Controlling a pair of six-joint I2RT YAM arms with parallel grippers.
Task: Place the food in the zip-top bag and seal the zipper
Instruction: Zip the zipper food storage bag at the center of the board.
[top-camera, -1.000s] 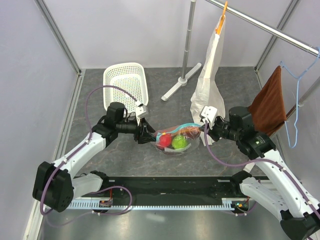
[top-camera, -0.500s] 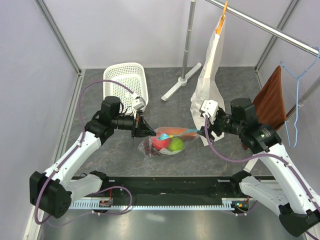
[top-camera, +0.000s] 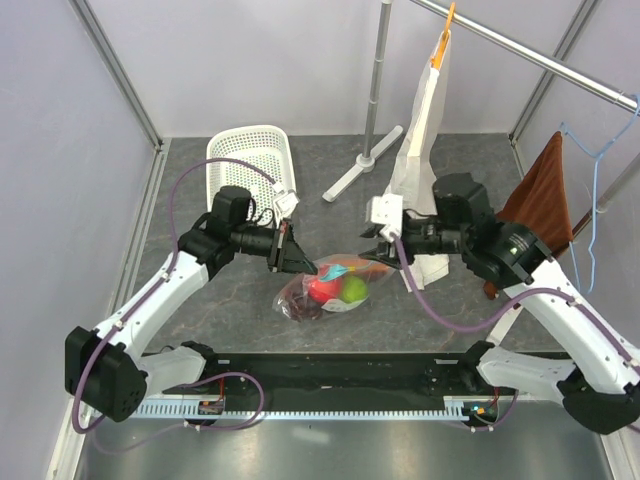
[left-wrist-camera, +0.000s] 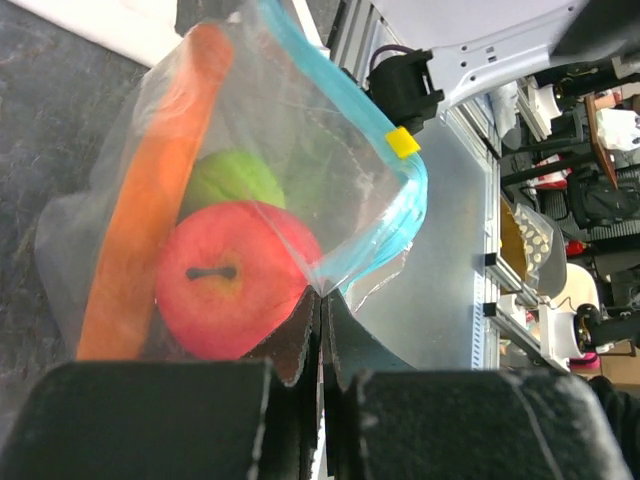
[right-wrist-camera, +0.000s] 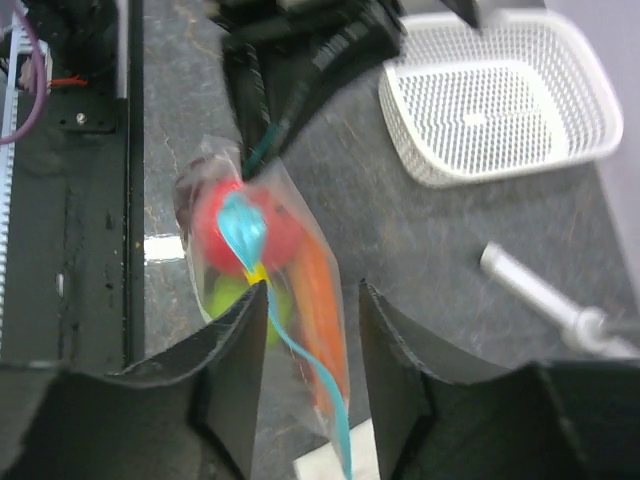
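Zip-top bag (top-camera: 325, 292) at middle of counter (top-camera: 450, 320), holding red apple (top-camera: 324, 288), green round fruit (top-camera: 352, 290), carrot. Teal zipper (left-wrist-camera: 350, 110) with yellow slider (left-wrist-camera: 403, 142) along mouth. Left pincer (top-camera: 300, 264) pressed together, pinching bag corner at zipper end. Right pincer (right-wrist-camera: 310, 295) spread, fingers (right-wrist-camera: 235, 360) astride zipper strip. White basket (top-camera: 250, 160) behind left.

Clear, floppy zip-top bag (left-wrist-camera: 350, 200), mouth edge uppermost, body sagging below. Teal zipper (left-wrist-camera: 345, 95) along the mouth, curled over at one corner, with a small yellow slider (left-wrist-camera: 403, 142) on it; sealed or not, impossible to tell. Inside, packed close against the film: red apple (left-wrist-camera: 225, 290), stem pit turned toward the left wrist view; green round fruit (left-wrist-camera: 232, 180) touching it behind; orange carrot lengthwise along one side wall. Dark purple grape bunch (top-camera: 296, 303) at the lowest corner.
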